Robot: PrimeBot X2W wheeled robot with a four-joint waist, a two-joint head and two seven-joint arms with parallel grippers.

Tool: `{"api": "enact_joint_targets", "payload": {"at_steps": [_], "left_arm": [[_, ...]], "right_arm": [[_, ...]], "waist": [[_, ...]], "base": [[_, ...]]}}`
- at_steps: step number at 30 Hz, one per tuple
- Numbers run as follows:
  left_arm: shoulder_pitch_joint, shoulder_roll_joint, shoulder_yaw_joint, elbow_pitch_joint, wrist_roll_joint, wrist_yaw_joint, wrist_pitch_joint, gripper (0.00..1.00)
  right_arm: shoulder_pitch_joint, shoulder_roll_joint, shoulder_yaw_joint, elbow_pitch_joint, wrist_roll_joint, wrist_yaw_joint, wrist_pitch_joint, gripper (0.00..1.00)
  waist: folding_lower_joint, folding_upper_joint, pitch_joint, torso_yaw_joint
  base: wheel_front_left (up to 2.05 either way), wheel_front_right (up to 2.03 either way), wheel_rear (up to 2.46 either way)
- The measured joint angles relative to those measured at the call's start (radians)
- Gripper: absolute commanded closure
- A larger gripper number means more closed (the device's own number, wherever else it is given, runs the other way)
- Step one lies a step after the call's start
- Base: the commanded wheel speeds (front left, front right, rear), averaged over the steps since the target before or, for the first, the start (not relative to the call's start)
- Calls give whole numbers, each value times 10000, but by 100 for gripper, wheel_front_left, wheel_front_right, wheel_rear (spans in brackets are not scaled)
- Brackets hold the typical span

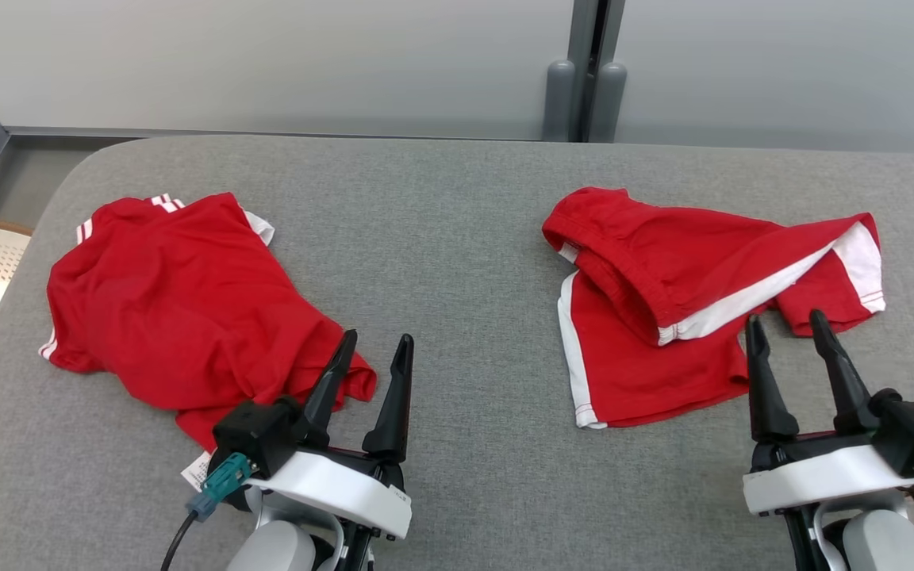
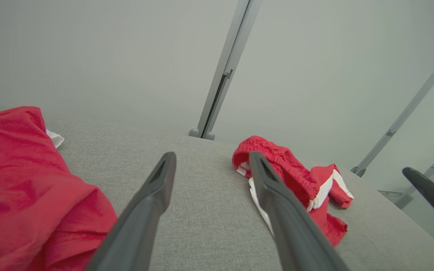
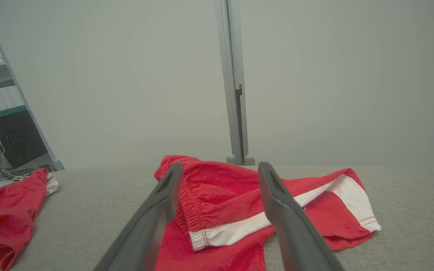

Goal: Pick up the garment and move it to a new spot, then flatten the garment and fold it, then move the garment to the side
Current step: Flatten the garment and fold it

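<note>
Shows left gripper (image 1: 378,339) spread wide over hem of red shirt (image 1: 179,301), right gripper (image 1: 789,319) spread wide at edge of red shorts (image 1: 647,373); half hides white label (image 1: 197,472).

High head camera, low wrist cameras.
The head view looks down across the grey tabletop (image 1: 457,198) from its near edge; both wrist views sit close above it, facing the far wall (image 1: 266,63). All share the red shirt (image 1: 179,301), left, and red shorts (image 1: 647,262), right.

Red shirt (image 1: 179,293) with thin white stripes — red shorts (image 1: 663,262) with broad white bands — grey desk (image 1: 457,206).
</note>
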Motion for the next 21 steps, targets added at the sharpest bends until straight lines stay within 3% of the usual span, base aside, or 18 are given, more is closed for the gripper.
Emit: {"api": "enact_joint_targets", "payload": {"at_steps": [5, 15, 21], "left_arm": [[-4, 4, -42, 21, 8, 0, 0, 0], [-6, 6, -299, 12, -98, 31, 0, 0], [-151, 2, -533, -82, -211, 92, 0, 0]], "right_arm": [[-116, -134, 232, 378, -468, 0, 2, 0], [-1087, 13, 48, 2435, -1394, 0, 107, 0], [-1881, 27, -545, 3707, -2387, 0, 265, 0]], "waist": [[0, 0, 28, 199], [0, 0, 311, 883], [0, 0, 658, 1355]], "base": [[0, 0, 0], [0, 0, 0], [0, 0, 0]]}}
